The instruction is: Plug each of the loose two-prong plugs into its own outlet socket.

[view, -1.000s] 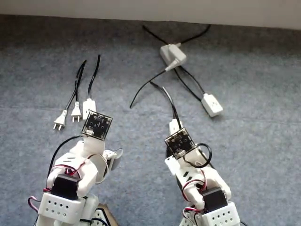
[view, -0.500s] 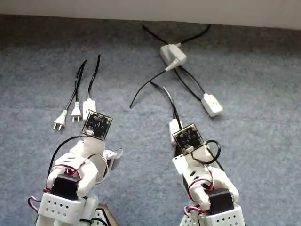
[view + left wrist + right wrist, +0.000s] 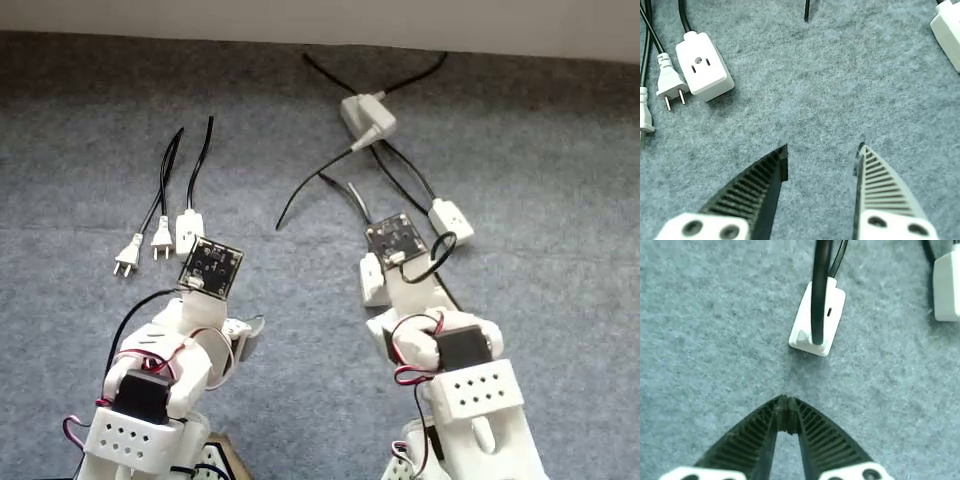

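Surface: grey carpet (image 3: 560, 300).

Far left: two loose two-prong plugs lay side by side, prongs toward the arms. These were the outer plug (image 3: 125, 262) and the inner plug (image 3: 161, 238). Their black cords ran off to the far side. The left socket (image 3: 189, 230) lay just to the right of the inner plug. It was face up, and both slots were empty in the left wrist view.

The left gripper (image 3: 822, 150) was released, jaws part open with nothing between them. It was over bare carpet, nearer than the left socket and to its right.

Centre: a black cord (image 3: 300, 190) ended loose on the carpet. At the far side, a white plug (image 3: 376, 128) lay at the far socket (image 3: 350, 108). Whether it was seated could not be told.

The middle socket (image 3: 373, 278) lay on the carpet just left of the right arm. In the right wrist view a black cable crossed over its top.

The right gripper (image 3: 787, 401) was clenched, tips together, grasping nothing. The tips were near the middle socket and did not touch it.

The right socket (image 3: 450, 222) lay farther right and a little farther off, apart from the middle socket, on its own black cord.
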